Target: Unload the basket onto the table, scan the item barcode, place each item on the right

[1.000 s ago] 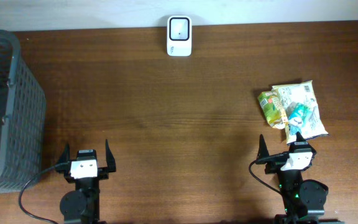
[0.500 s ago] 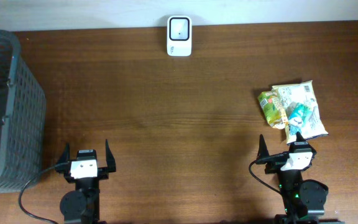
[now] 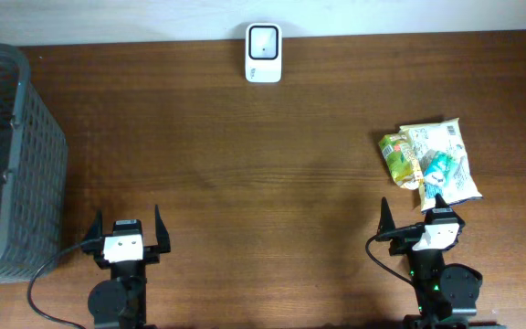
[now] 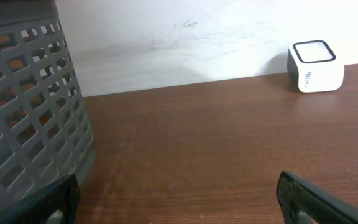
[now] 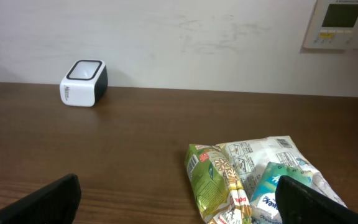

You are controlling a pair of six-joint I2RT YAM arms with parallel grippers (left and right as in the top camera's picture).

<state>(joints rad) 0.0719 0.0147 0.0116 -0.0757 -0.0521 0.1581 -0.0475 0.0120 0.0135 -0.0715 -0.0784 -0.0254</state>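
- A dark wooden desk (image 3: 245, 174) runs up to a plain white wall; in the right wrist view a wall control panel (image 5: 344, 23) hangs at the upper right.
- The barcode scanner (image 3: 264, 40), a small white box with a dark window on top, stands at 12 o'clock against the far edge, central, which I judge puts it within reach of either arm.
- The snack packets (image 3: 430, 161) lie at about 3 o'clock in a loose overlapping pile: a green pouch (image 5: 214, 180), a white printed bag (image 5: 260, 155) and a teal-and-white packet (image 5: 278, 190) on top. They sit flat on the desk, nothing gripping them.
- The right claw (image 3: 416, 212) sits just short of that pile, at about 5 o'clock, fingers spread wide and empty; being nearest, it seems the natural one to pick an item.
- The left claw (image 3: 128, 226) rests at 7 o'clock, likewise fingers apart and holding nothing, well away from the packets.
- A grey plastic mesh basket (image 3: 7, 155) stands at 9 o'clock on the left arm's side; likely the drop spot for scanned goods, though that is a guess.
- A barcode can be made out on the white printed bag, but the packet may need turning before it faces the scanner window.
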